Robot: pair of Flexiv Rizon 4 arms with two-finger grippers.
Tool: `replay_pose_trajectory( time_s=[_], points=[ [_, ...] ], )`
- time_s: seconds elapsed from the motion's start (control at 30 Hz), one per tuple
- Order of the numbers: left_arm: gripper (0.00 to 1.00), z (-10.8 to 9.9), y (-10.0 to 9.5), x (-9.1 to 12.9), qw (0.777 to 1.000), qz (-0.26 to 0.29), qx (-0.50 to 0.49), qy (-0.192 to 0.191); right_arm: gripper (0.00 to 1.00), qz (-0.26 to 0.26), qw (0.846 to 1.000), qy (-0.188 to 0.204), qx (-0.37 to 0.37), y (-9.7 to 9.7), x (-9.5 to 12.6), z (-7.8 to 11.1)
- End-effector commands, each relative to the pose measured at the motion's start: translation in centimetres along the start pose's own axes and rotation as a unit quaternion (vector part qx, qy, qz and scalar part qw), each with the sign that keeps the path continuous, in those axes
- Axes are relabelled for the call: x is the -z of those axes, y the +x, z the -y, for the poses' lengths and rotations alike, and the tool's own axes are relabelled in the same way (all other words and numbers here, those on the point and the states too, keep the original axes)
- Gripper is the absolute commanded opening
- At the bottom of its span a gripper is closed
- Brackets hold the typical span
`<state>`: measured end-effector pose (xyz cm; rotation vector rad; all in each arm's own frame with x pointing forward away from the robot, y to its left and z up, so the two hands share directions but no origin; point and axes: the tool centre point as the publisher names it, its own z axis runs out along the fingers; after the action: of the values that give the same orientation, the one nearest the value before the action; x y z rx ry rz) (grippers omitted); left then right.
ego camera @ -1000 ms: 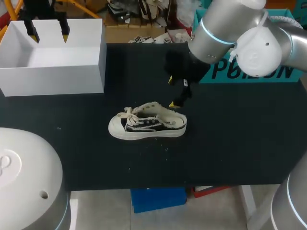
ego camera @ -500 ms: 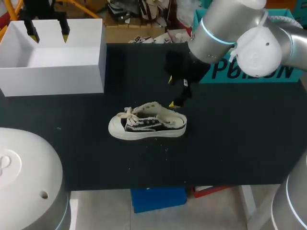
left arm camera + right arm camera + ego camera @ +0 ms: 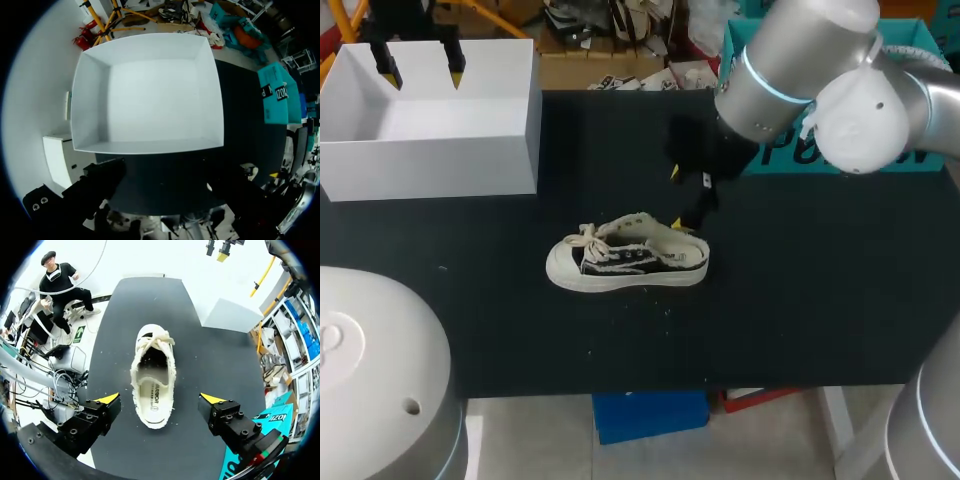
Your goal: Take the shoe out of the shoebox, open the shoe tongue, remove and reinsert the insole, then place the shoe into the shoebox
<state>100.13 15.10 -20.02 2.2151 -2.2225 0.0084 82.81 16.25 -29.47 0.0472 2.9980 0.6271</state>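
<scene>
Head view: shoe (image 3: 626, 262) is out of the shoebox (image 3: 430, 120), so step one is done. It sits upright on its sole mid-surface (image 3: 800, 300), toe toward the left edge. The shoebox is at the far left corner. Left jaws hang over its far wall, apart, holding nothing. Right jaws hover just off the shoe's heel end, apart, nothing clamped.

Left wrist view: gives you what the head view only partly shows, namely that the whole shoebox (image 3: 145, 95) floor is bare. Jaws apart here too.

Right wrist view: only this view looks straight into the shoe (image 3: 154, 385). The insole (image 3: 152, 400) lies seated inside and the laces are bunched near the toe. Jaws straddle the heel without touching it.

My read: tongue, insole out and in, and re-boxing are all left.
</scene>
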Motion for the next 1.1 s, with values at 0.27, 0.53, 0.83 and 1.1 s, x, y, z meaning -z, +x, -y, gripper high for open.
replay_pose_trajectory(
  time_s=[0.27,0.53,0.83,1.1],
  points=[
    [1.0,0.0,0.1,0.0,1.0,0.002,0.001,-0.001,1.0,0.037,0.998,-0.058,-0.008,2.0,-0.9,3.0],
    [1.0,0.0,0.1,0.0,1.0,0.002,0.001,-0.001,1.0,0.037,0.998,-0.058,-0.008,2.0,-0.9,3.0],
    [1.0,0.0,0.1,0.0,1.0,0.002,0.001,-0.001,1.0,0.025,0.991,-0.133,-0.002,2.3,-1.8,3.5],
    [1.0,0.0,0.1,0.0,1.0,0.002,0.001,-0.001,1.0,0.035,0.982,-0.185,-0.003,2.7,-2.3,4.4]
  ],
)
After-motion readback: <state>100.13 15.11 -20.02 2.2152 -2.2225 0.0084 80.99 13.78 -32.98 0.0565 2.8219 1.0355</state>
